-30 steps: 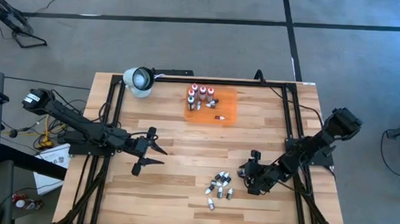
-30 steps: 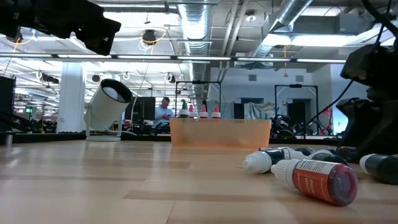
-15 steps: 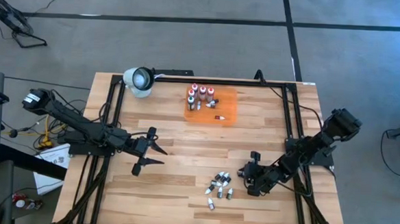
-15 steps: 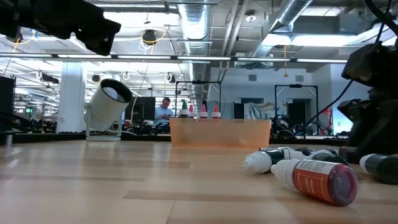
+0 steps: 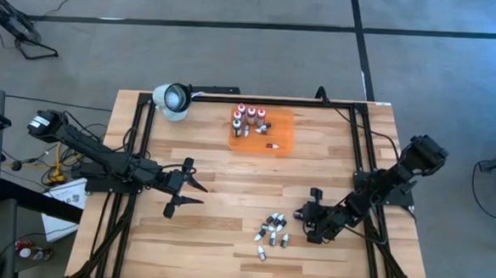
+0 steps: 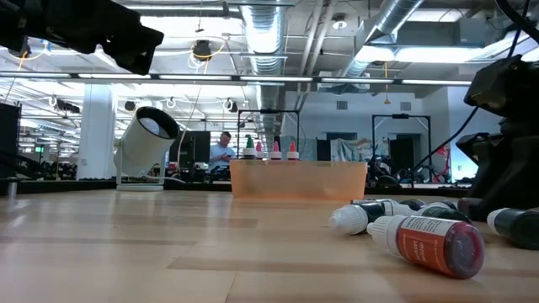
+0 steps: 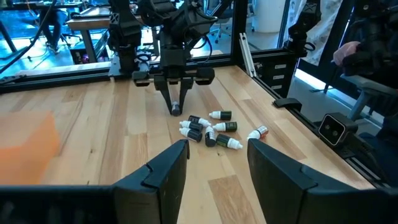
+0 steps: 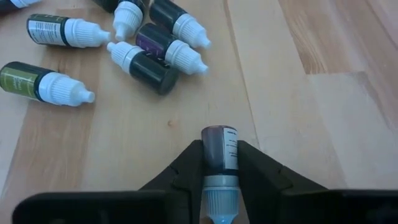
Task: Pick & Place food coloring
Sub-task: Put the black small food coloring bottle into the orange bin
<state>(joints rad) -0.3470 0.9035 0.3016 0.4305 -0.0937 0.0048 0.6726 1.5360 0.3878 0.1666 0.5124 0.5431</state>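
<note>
free: table centre (image 5: 228, 189) | blocked: loose bottles (image 5: 271, 230) (near right side), seemingly clustered

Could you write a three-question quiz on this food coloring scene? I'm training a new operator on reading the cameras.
1. True or false: the right gripper is shut on a dropper bottle.
2. Where do the upright bottles stand?
A. on the bare wood
B. in the orange bin
C. beside the lamp
3. Fill in: the left gripper hangs open and holds ____.

Key: 1 true; 2 B; 3 nothing. The loose bottles lie on their sides on the table, near the right gripper.
</note>
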